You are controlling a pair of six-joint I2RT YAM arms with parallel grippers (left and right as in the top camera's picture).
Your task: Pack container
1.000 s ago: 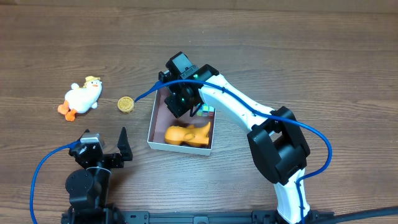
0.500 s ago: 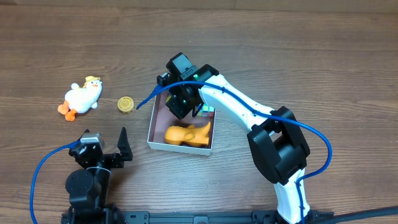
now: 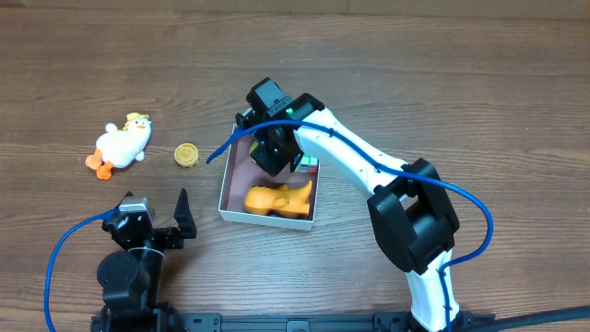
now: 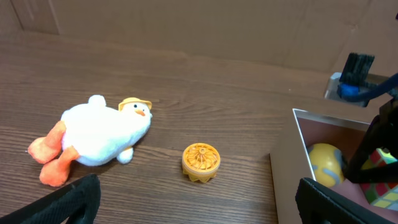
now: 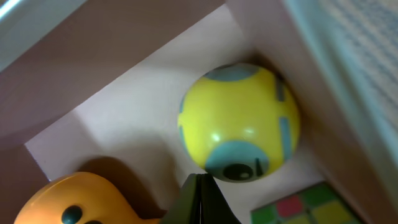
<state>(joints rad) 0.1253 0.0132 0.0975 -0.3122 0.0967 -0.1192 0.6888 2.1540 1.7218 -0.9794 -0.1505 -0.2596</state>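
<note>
The container is a shallow white-walled box with a pinkish inside, at mid-table. In it lie an orange toy, a colourful cube and a yellow ball with blue patches. My right gripper hangs over the container's far part, hiding the ball from overhead. In the right wrist view its fingers are shut together and empty, just above the ball, with the orange toy and the cube beside. My left gripper is open and empty near the front left.
A white plush duck with orange feet and a small yellow ridged disc lie on the wooden table left of the container. Both show in the left wrist view, duck and disc, with the container's wall at the right.
My right gripper has shifted slightly to the right over the container's far part, and its blue cable swung with it. The left arm and the toys have not moved.
</note>
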